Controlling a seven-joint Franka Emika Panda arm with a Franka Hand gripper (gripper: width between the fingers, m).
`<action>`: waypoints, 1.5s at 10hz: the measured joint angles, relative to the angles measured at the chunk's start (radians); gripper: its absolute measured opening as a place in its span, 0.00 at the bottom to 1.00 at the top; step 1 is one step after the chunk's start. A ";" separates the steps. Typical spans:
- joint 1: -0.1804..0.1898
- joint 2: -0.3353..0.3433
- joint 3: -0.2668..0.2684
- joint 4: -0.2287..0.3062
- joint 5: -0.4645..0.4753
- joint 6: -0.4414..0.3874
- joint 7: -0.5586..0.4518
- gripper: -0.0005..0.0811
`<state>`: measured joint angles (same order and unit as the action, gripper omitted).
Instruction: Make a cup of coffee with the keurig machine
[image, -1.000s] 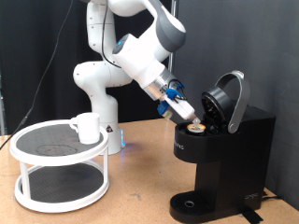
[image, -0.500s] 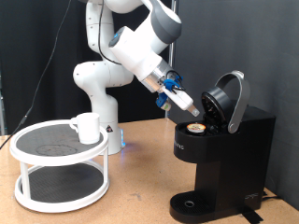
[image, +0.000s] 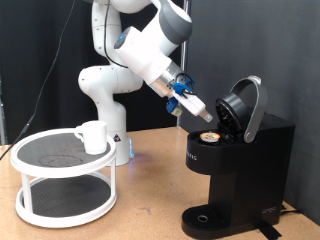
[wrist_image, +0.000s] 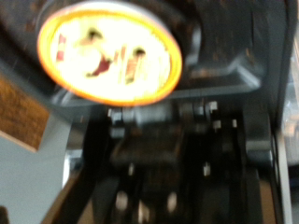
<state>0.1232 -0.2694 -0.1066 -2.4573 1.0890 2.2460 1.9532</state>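
The black keurig machine (image: 240, 165) stands at the exterior view's right with its rounded lid (image: 246, 106) swung up. A small pod with a tan top (image: 209, 136) sits in the open chamber, and it shows at the wrist view's upper left as an orange-rimmed disc (wrist_image: 109, 51) set in the machine's dark holder (wrist_image: 234, 79). My gripper (image: 197, 113) hangs just above and to the exterior view's left of the pod, apart from it, open and holding nothing. The white cup (image: 92, 137) stands on a round stand at the exterior view's left, far from the gripper.
A white two-tier round stand (image: 60, 190) carries the cup on its dark top shelf. The robot's white base (image: 105, 95) rises behind it. A wooden table (image: 150, 195) holds everything, with a black curtain behind.
The gripper has drawn back up from the chamber. The pod stays seated in the machine. The cup and lid have not moved.
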 joint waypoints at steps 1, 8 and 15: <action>-0.007 -0.017 -0.017 0.015 -0.003 -0.049 0.018 0.91; -0.031 -0.050 -0.062 0.193 -0.047 -0.222 0.136 0.91; 0.005 -0.041 -0.026 0.248 0.053 -0.255 0.150 0.91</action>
<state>0.1281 -0.3107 -0.1328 -2.2097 1.1425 1.9911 2.1032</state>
